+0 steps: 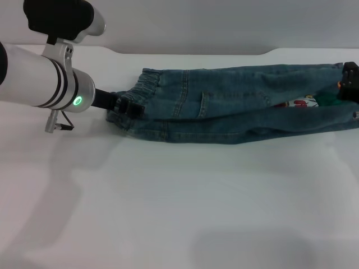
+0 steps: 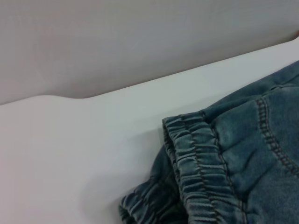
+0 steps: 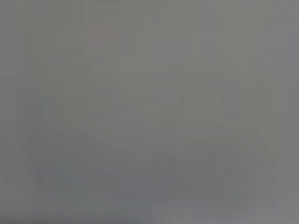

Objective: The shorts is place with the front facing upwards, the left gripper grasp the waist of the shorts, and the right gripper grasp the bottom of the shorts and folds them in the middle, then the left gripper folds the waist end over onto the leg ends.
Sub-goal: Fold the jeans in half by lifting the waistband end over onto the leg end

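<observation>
The blue-green denim shorts (image 1: 235, 106) lie on the white table, folded lengthwise into a long band. The puckered waist (image 1: 147, 84) points to the left and the leg ends (image 1: 328, 115) to the right. My left gripper (image 1: 126, 106) sits at the near corner of the waist, its black claw shut on the gathered denim. The left wrist view shows the elastic waist (image 2: 201, 158) up close. At the right edge of the head view my right gripper (image 1: 350, 78) rests at the bottom of the shorts, beside a bit of colourful lining (image 1: 305, 102). The right wrist view is plain grey.
The white table (image 1: 168, 196) stretches wide in front of the shorts. Its far edge (image 1: 196, 53) runs just behind them against a grey wall. My thick left arm (image 1: 45, 78) reaches in from the left.
</observation>
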Controlling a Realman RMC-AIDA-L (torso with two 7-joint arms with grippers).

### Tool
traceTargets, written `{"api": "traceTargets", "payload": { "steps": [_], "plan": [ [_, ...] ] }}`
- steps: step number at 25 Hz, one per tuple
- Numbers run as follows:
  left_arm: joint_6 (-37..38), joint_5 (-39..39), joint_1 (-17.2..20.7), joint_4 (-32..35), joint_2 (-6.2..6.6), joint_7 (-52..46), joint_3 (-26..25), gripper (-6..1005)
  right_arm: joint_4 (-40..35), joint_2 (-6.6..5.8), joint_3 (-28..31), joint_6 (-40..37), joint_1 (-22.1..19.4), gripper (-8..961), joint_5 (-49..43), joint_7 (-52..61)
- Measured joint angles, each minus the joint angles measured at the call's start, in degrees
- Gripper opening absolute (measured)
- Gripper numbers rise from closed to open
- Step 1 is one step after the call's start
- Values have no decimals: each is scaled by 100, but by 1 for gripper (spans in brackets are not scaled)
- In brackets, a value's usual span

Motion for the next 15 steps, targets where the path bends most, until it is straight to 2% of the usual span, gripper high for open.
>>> {"api": "traceTargets", "payload": {
  "steps": [15],
  "plan": [
    [149, -26, -147, 391, -3, 27, -5, 841, 42, 5, -61, 7, -52, 0, 0, 0]
  ]
}}
